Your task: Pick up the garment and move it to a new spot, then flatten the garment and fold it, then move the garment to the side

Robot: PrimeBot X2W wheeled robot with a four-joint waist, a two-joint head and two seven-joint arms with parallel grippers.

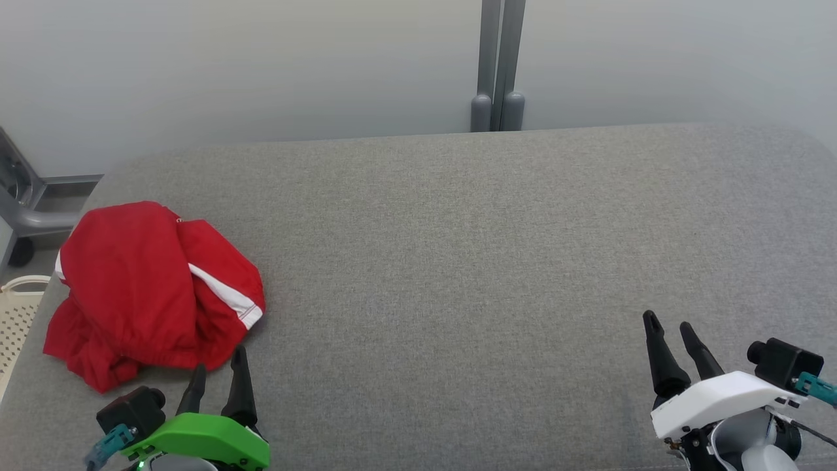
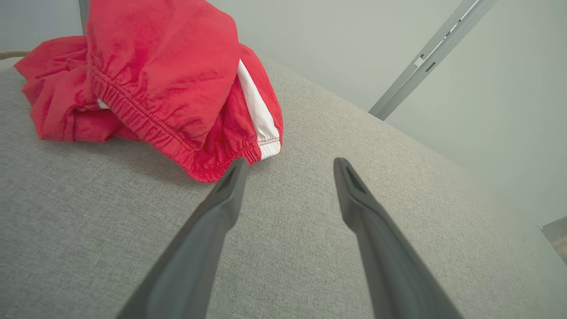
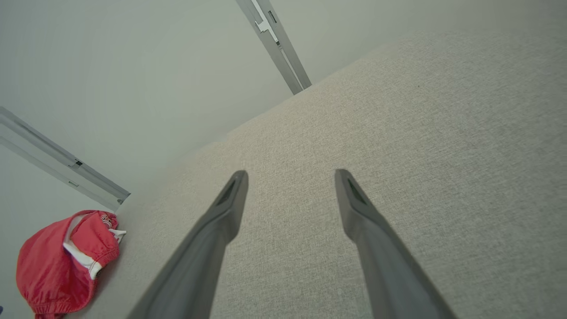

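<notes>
A crumpled red garment (image 1: 147,288) with a white stripe lies bunched at the left end of the grey fabric surface (image 1: 458,261). My left gripper (image 1: 219,363) stands open just in front of the heap's near edge, empty. In the left wrist view the garment (image 2: 164,84) sits beyond the left gripper (image 2: 290,166), its elastic hem close to the left fingertip (image 2: 237,170). My right gripper (image 1: 668,324) is open and empty at the lower right, far from the cloth. The right wrist view shows the right gripper (image 3: 290,175) over bare fabric, with the garment (image 3: 62,261) at its lower left.
A pale wall with a grey metal post (image 1: 498,65) runs behind the surface. Off the left edge sit a cream perforated basket (image 1: 16,320) and a grey wheeled frame (image 1: 26,209). The broad grey fabric stretches between the two grippers.
</notes>
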